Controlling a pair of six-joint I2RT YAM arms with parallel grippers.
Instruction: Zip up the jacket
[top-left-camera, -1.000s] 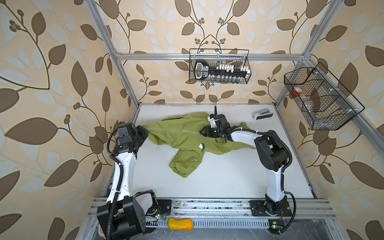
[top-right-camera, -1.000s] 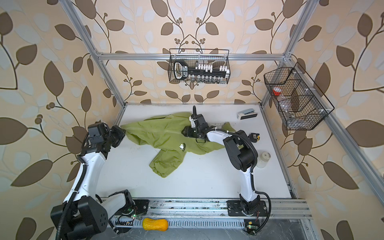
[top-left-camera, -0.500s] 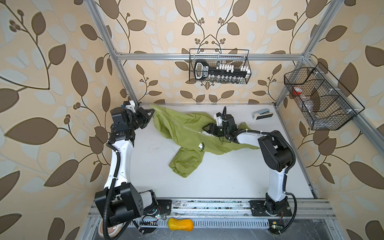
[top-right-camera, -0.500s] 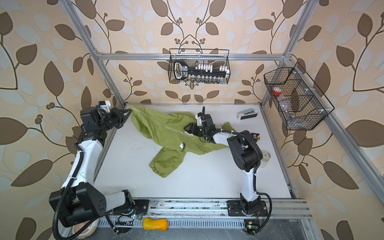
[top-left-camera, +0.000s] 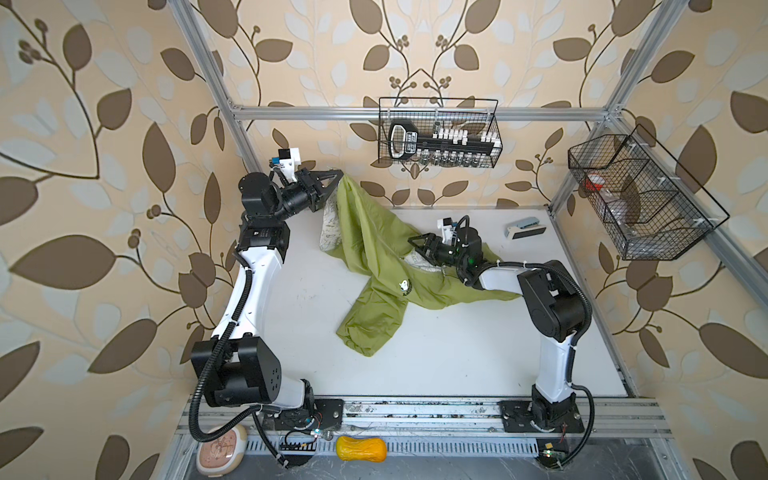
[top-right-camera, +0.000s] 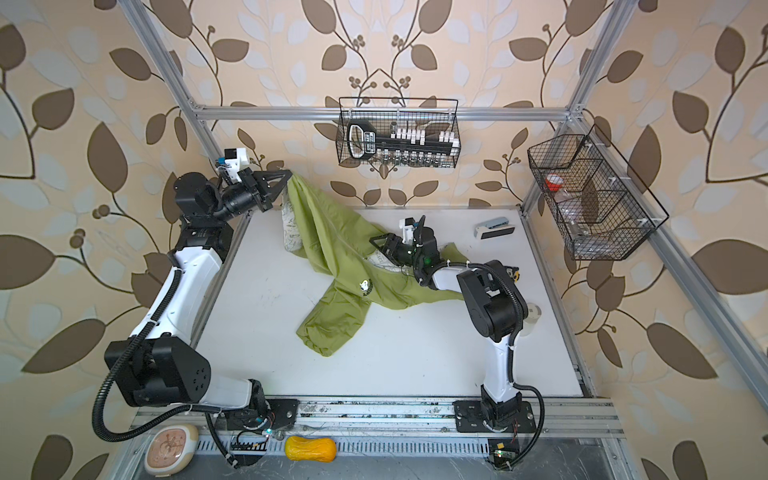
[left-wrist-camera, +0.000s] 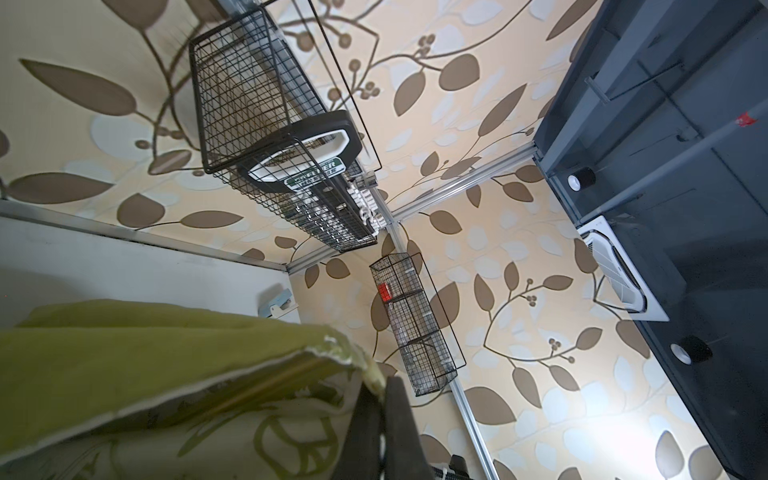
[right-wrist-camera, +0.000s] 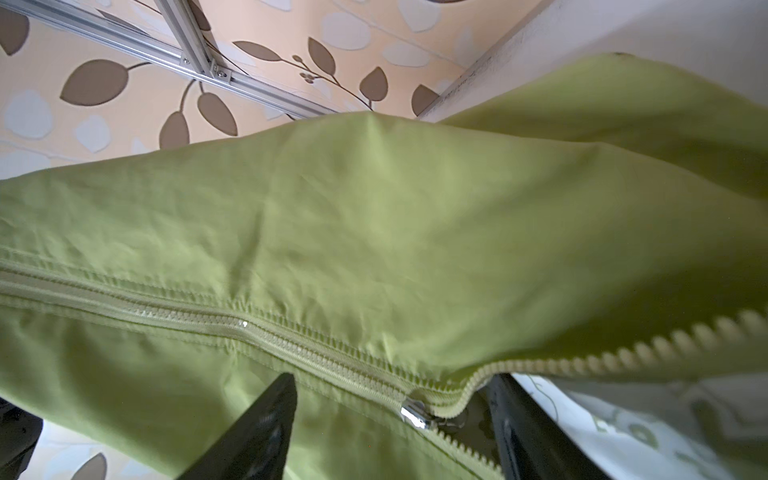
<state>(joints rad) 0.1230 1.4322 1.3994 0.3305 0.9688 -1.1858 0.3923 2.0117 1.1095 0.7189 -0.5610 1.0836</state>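
Above the white table (top-left-camera: 436, 353), left end effector (top-left-camera: 338, 176) pinches the jacket (top-left-camera: 374, 232); right end effector (top-left-camera: 413, 249) spread.

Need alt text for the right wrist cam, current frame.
An olive-green jacket fills the frame, its zipper closed up to a silver slider; past it the teeth part over white printed lining. The right end effector has its two black fingers apart on either side of the slider, not gripping it.
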